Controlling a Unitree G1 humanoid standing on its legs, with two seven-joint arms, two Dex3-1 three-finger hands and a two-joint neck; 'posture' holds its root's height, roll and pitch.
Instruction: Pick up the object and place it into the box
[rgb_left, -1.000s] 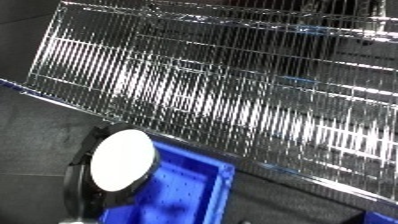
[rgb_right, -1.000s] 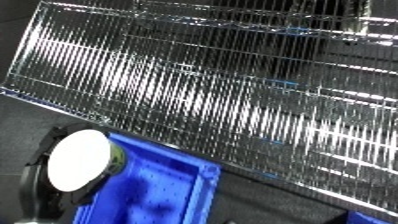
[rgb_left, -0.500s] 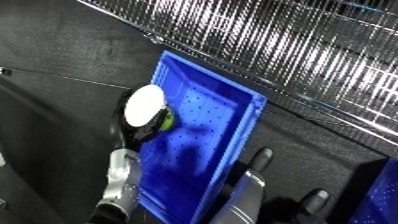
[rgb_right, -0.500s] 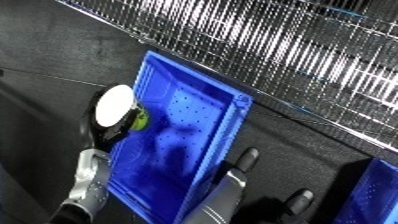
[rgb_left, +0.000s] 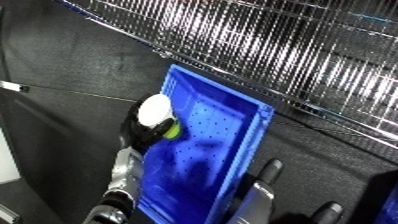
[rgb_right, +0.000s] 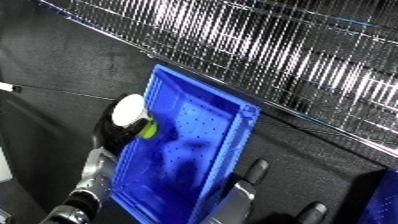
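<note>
Left hand (rgb_left: 142, 134): black, at the end of a white and silver forearm that rises from the lower edge; its fingers are curled round the object, holding it at the bin's left wall.
Object (rgb_left: 156, 111): a container with a round white cap facing the camera and a yellow-green body just below and right of the cap; it sits in the left hand's grasp, over the left rim of the bin, its green part over the blue floor.
Bin (rgb_left: 246, 150): bright blue, long and tilted in view, directly right of the left hand; its floor shows rows of small dark dots, and nothing lies on that floor.
Right hand (rgb_right: 251, 174): not in view; the two dark-tipped grey shapes below the bin's right wall, outside it, are the robot's feet.
Wire rack (rgb_left: 293, 55): shiny metal grid beyond the bin, far from the left hand.
</note>
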